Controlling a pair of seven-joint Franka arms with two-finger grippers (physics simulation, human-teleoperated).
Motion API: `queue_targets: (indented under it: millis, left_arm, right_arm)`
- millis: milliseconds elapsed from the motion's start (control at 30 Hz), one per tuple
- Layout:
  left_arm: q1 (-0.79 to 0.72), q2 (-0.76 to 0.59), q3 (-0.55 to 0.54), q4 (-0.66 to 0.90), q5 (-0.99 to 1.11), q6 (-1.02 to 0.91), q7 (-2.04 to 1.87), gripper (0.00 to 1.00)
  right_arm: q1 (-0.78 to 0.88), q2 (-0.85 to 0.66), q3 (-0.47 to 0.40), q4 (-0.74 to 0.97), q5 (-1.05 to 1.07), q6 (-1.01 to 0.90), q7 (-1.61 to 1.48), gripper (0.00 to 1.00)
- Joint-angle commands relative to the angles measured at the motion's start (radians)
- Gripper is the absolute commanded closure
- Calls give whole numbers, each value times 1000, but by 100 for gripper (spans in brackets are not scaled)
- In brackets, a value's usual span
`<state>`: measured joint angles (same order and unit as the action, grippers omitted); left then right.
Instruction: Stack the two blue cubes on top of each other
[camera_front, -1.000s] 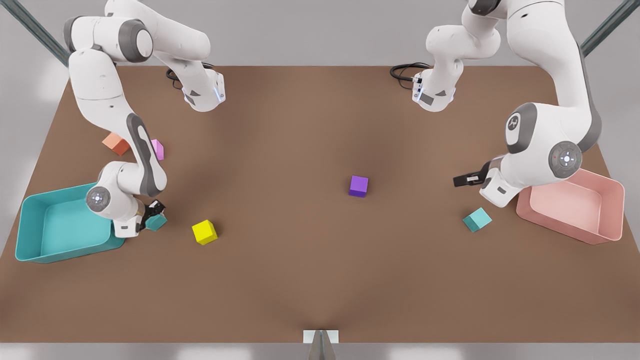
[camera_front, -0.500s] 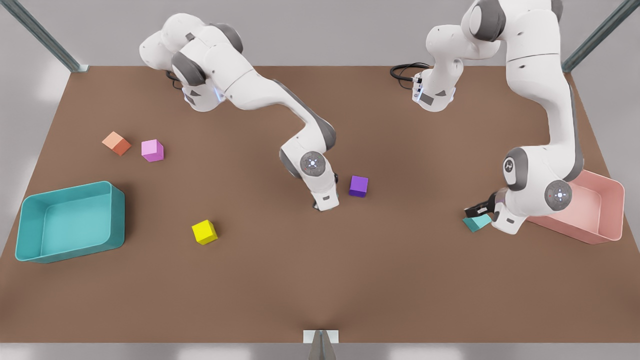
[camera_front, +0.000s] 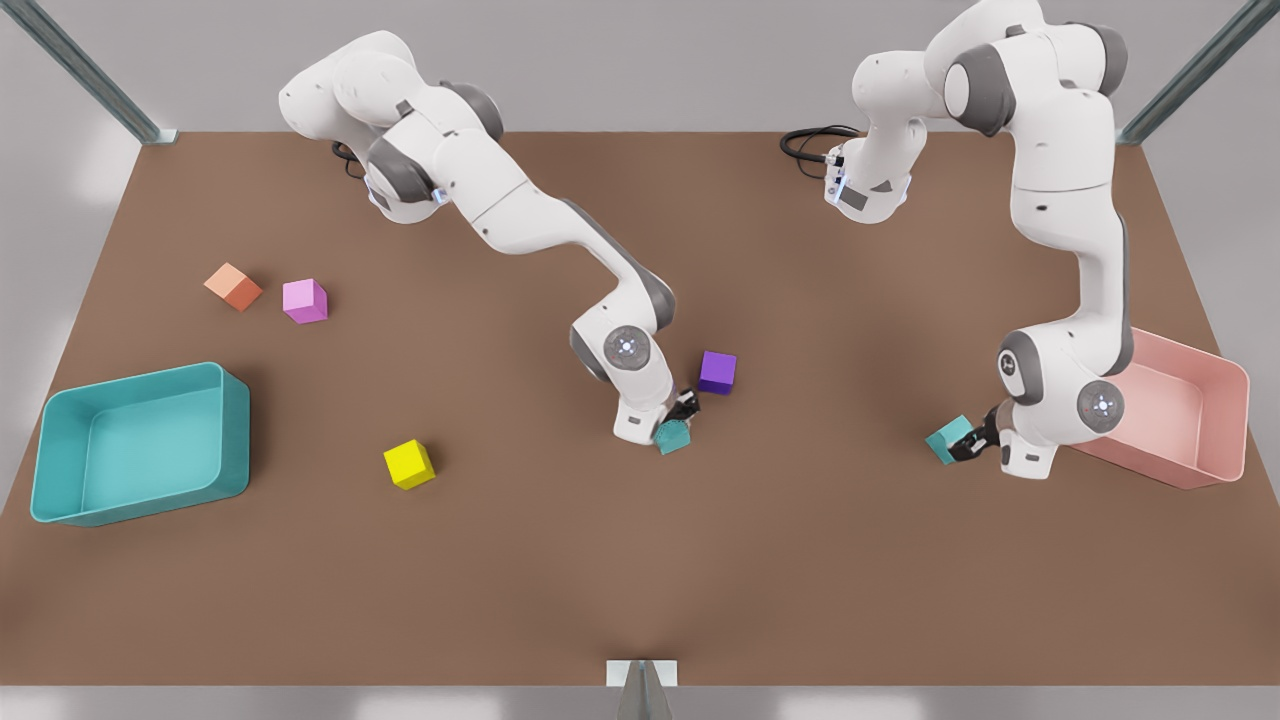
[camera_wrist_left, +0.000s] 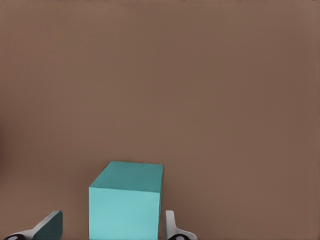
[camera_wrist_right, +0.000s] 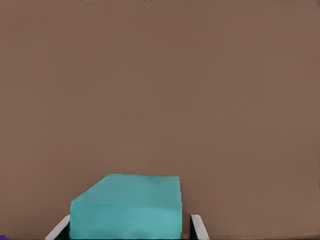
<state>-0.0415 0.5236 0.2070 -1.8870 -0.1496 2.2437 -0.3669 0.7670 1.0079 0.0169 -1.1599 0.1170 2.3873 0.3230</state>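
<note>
Showing both Franka arms at work on a brown table (camera_front: 640, 590). The right gripper (camera_front: 681, 424) stands near the table's middle, its jaws open around the central teal cube (camera_front: 672, 437), which sits just near of the purple cube (camera_front: 717, 371); in the right wrist view the same cube (camera_wrist_right: 125, 210) nearly fills the span between the fingers. The left gripper (camera_front: 968, 442) is low at the front view's right, beside the pink bin (camera_front: 1240, 400), jaws open astride the right-hand teal cube (camera_front: 948, 438); in the left wrist view this cube (camera_wrist_left: 126, 205) touches one finger (camera_wrist_left: 170, 225) and stands apart from the other. At the far left lie an orange cube (camera_front: 233, 286) and a pink cube (camera_front: 304, 300); nearer, a teal bin (camera_front: 236, 440) and a yellow cube (camera_front: 409, 464).
</note>
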Motion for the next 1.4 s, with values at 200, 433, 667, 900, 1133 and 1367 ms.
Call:
queue_targets:
  millis: [200,433,667,900,1133,1367]
  left_arm:
    - [-3,24,0,-27,-8,59,-61,0]
    - [-24,59,-6,-44,-50,59,-61,0]
    - [-29,58,-12,-44,-48,59,-34,43]
    - [-214,-137,-445,66,148,-141,-372,42]
    - [-492,162,-445,410,180,-136,-747,41]
    - [-482,217,-430,489,214,-138,-745,41]
  right_arm:
    - [-210,-190,204,46,7,-325,545,0]
    - [-761,-281,198,0,-391,-996,-424,0]
    - [-738,-733,212,-70,-404,-1050,-579,0]
    - [-738,-755,210,-92,-396,-1048,-507,0]
    - [-738,-775,205,-124,-395,-1050,-449,0]
    - [-738,-759,205,-126,-387,-1054,-446,0]
